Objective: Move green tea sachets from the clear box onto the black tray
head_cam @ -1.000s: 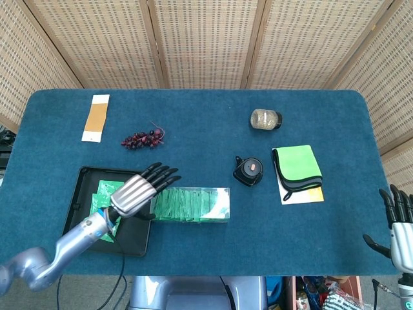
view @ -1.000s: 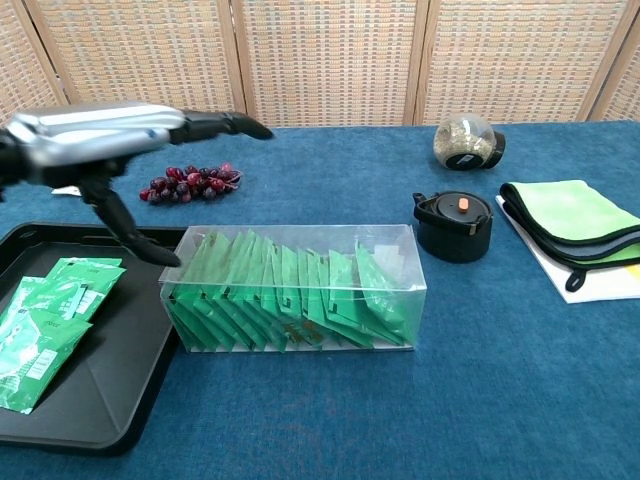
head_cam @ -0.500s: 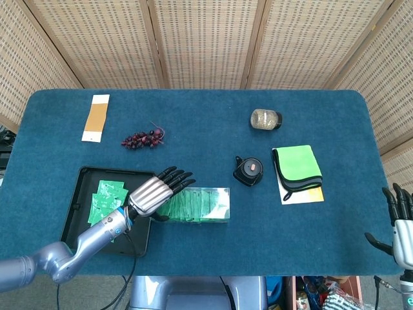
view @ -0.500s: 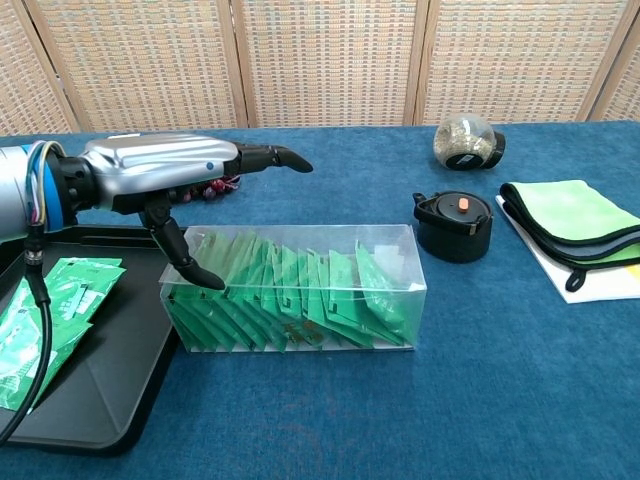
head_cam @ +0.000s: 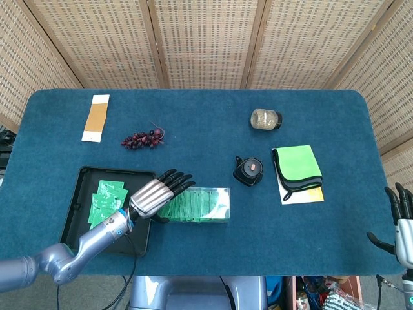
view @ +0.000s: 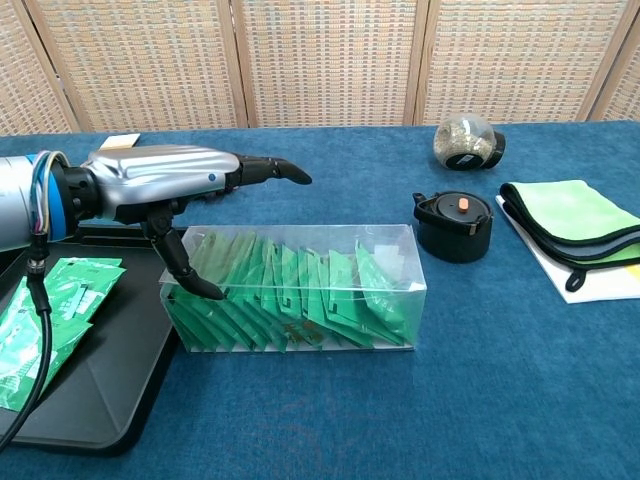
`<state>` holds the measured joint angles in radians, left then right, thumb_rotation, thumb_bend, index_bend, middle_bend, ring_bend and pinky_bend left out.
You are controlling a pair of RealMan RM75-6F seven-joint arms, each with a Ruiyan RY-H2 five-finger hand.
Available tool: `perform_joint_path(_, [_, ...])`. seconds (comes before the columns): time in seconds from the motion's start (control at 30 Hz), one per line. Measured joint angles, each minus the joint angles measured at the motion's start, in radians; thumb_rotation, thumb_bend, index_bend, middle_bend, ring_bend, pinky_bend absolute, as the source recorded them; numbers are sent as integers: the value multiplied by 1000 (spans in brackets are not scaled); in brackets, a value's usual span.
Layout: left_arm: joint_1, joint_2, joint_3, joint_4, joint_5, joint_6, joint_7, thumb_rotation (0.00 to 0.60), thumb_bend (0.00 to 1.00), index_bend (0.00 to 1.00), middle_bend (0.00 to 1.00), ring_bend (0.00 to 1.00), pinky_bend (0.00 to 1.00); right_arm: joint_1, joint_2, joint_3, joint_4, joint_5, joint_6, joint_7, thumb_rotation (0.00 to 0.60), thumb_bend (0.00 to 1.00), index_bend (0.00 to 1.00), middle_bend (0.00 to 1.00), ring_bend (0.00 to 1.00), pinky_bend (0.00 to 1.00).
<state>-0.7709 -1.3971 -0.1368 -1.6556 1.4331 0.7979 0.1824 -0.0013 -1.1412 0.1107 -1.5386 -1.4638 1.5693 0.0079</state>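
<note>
Blue table (head_cam: 193,116) holds the clear box (view: 300,285), its left end hidden under the empty, spread left hand (view: 165,185); right hand (head_cam: 401,219), fingers apart, is cut off.

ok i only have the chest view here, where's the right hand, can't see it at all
Observer: The right hand is past the table's right front corner, fingers apart, holding nothing.
Operator: anything left of the grapes i'm missing
Observer: Yes, a tan and white card lies flat left of the grapes.
Operator: is the left hand over the box or the tray
Observer: From above, the left hand sits over the clear box's left end, beside the black tray.
</note>
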Motion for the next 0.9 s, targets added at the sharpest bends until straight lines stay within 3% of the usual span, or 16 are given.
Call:
perform_joint_path(0.1, [-8, -13, 3, 12, -14, -5, 7, 600, 102, 0, 0, 0, 0, 1, 0, 0, 0, 1, -2, -1, 600, 0, 0, 0, 0, 0])
perform_joint_path(0.23, [-15, -25, 6, 20, -20, -6, 6, 600, 312, 42, 0, 0, 0, 2, 1, -1, 0, 2, -5, 0, 600, 0, 0, 0, 0, 0])
perform_joint_path(0.33, [-19, -26, 7, 20, -18, -5, -8, 600, 431, 121, 0, 0, 0, 2, 1, -1, 0, 4, -9, 3, 600, 0, 0, 0, 0, 0])
perform_joint_path(0.43, [-23, -22, 9, 20, -10, 1, -23, 600, 500, 135, 0, 0, 0, 3, 2, -2, -1, 6, -12, 5, 600, 0, 0, 0, 0, 0])
perform_joint_path(0.73, [-30, -2, -2, 8, -11, 25, -54, 600, 508, 141, 0, 0, 0, 7, 4, -4, 0, 9, -22, 9, 600, 0, 0, 0, 0, 0])
perform_joint_path(0.9, [-38, 16, -36, 3, -30, 39, -96, 600, 508, 144, 0, 0, 0, 8, 4, -4, 0, 12, -25, 9, 600, 0, 0, 0, 0, 0])
